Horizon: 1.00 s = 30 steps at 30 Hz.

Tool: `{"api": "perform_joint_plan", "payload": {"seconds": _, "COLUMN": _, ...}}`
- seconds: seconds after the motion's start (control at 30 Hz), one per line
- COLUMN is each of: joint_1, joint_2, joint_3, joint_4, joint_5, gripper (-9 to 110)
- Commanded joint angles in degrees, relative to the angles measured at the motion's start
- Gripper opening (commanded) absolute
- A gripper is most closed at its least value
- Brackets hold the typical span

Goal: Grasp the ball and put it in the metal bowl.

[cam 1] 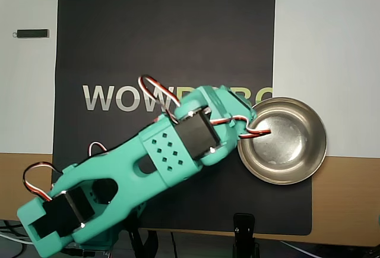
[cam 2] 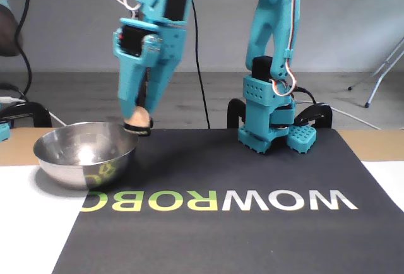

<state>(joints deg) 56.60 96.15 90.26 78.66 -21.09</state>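
Note:
The ball [cam 2: 138, 120] is a small peach sphere held between the teal gripper's [cam 2: 139, 124] fingertips in the fixed view. It hangs well above the mat, beside the near-right rim of the metal bowl [cam 2: 85, 153]. The bowl is shiny, shallow and holds nothing. In the overhead view the arm [cam 1: 178, 145] covers the ball and the fingertips; the wrist ends at the left rim of the bowl [cam 1: 284, 142].
A black mat [cam 1: 166, 38] with WOWROBO lettering [cam 2: 221, 201] covers the table. The arm's base [cam 2: 268, 129] stands at the mat's far edge in the fixed view. A small black stick [cam 1: 32, 33] lies off the mat at the upper left of the overhead view.

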Motion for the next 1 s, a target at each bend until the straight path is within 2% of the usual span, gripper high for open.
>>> {"api": "perform_joint_plan", "payload": {"seconds": 0.0, "joint_1": 1.41, "joint_2": 1.67, "joint_3": -2.64, "joint_4": 0.26, "joint_5": -0.18, "gripper": 25}}
{"api": "perform_joint_plan", "payload": {"seconds": 0.27, "joint_1": 5.54, "joint_2": -1.85, "joint_3": -3.78, "joint_4": 0.26, "joint_5": -0.18, "gripper": 25}}
{"api": "perform_joint_plan", "payload": {"seconds": 0.97, "joint_1": 13.1, "joint_2": -19.6, "joint_3": -20.83, "joint_4": -0.44, "joint_5": -0.18, "gripper": 25}}
